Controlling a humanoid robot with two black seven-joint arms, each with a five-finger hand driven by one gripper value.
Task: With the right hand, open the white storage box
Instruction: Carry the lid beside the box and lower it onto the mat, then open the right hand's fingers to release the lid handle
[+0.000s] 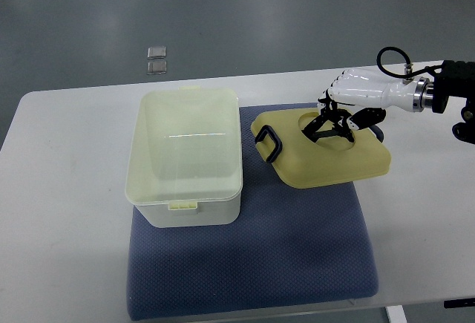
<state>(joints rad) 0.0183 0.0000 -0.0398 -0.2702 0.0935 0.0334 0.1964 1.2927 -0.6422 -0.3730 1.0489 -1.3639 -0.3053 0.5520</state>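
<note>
The white storage box (185, 211) stands open and empty on the left part of a blue mat (252, 263). Its pale yellow lid (326, 165) is held off the box to the right, above the mat, slightly tilted. A black latch (269, 143) sticks out at the lid's left end. My right hand (335, 119) comes in from the right edge. Its white fingers are curled around the black handle in the recess on top of the lid. The left arm does not show.
The mat lies on a white table (67, 211). Two small clear square pieces (156, 59) lie on the grey floor beyond the table's far edge. The mat's front part and the table to the left of the box are bare.
</note>
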